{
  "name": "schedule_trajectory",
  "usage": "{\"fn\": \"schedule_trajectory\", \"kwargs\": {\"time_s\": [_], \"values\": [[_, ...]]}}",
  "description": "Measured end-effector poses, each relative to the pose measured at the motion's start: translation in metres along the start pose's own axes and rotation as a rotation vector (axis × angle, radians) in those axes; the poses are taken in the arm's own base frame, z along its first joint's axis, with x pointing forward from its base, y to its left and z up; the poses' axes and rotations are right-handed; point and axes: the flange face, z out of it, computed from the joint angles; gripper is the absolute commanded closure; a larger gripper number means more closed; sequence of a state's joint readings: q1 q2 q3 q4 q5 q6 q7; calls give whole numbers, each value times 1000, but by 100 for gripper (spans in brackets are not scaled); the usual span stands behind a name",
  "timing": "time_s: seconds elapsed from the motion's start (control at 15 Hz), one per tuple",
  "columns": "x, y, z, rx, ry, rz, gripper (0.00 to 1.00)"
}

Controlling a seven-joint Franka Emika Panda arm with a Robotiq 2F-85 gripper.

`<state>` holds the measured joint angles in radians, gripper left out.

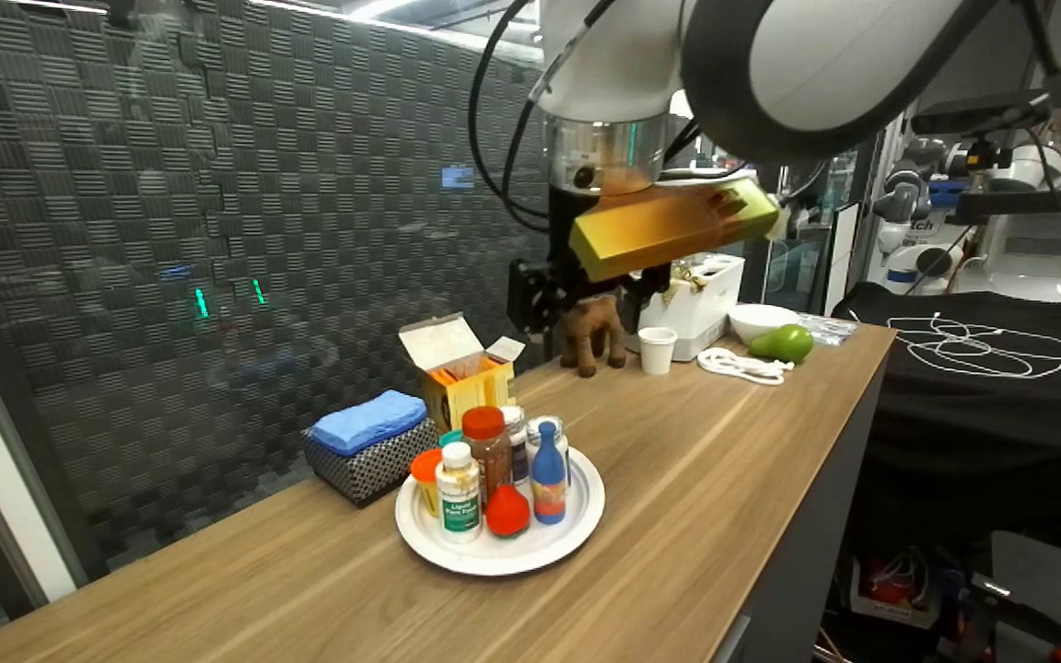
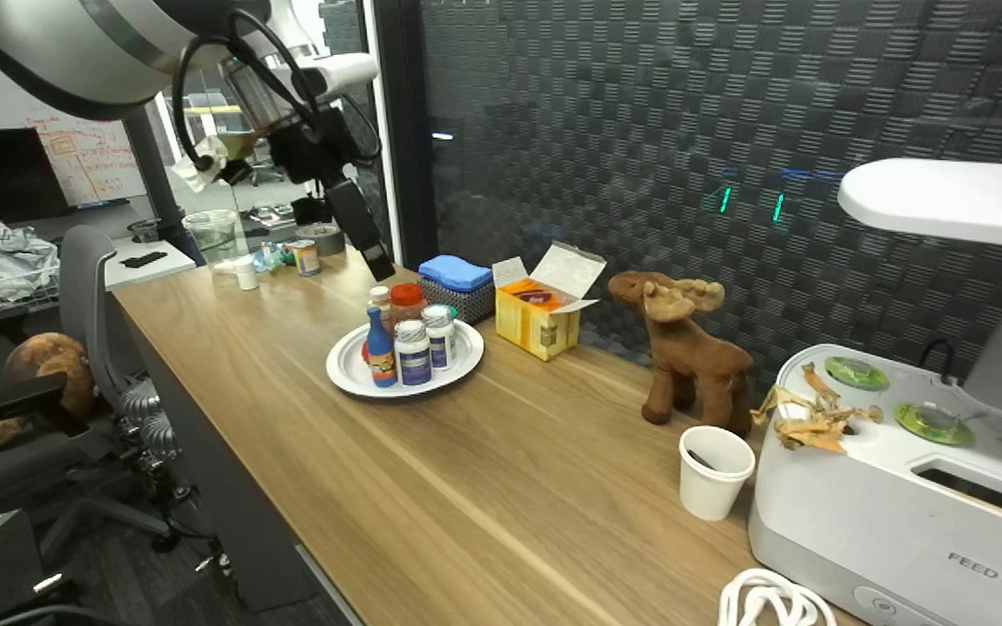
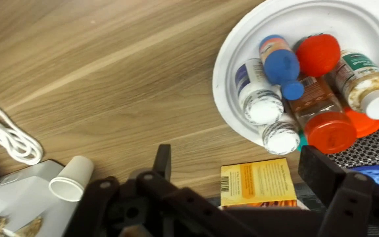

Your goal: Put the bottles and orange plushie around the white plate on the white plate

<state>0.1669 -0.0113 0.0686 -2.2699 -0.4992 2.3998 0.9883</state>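
The white plate (image 1: 530, 555) stands on the table with the task's bottles on it. They are a blue bottle (image 1: 549, 474), two white pill bottles (image 2: 414, 355) (image 2: 440, 337), a white bottle with a green label (image 1: 460, 502) and a red-lidded jar (image 1: 484, 425). A round red-orange thing (image 3: 319, 54), perhaps the orange plushie, sits among them. An orange-lidded tub (image 1: 425, 468) is at the plate's back edge, partly hidden. My gripper (image 3: 235, 148) is open and empty, above the table and beside the plate. It also shows raised in both exterior views (image 1: 588, 299) (image 2: 362, 230).
Behind the plate are an open yellow box (image 1: 475, 391) and a patterned box (image 1: 369, 465) with a blue cloth (image 1: 369, 422). Farther along stand a brown moose plushie (image 2: 688, 352), a paper cup (image 2: 714, 482), a white cord (image 1: 744, 366) and a white planter (image 2: 892, 504).
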Motion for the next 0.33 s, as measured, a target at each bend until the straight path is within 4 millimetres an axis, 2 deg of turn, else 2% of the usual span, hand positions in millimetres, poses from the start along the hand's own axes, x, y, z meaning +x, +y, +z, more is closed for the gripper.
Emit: {"fn": "schedule_trajectory", "kwargs": {"time_s": [0.2,0.33], "values": [[-10,36,-12,-15,25,26,0],[-15,43,-15,-14,30,30,0]]}}
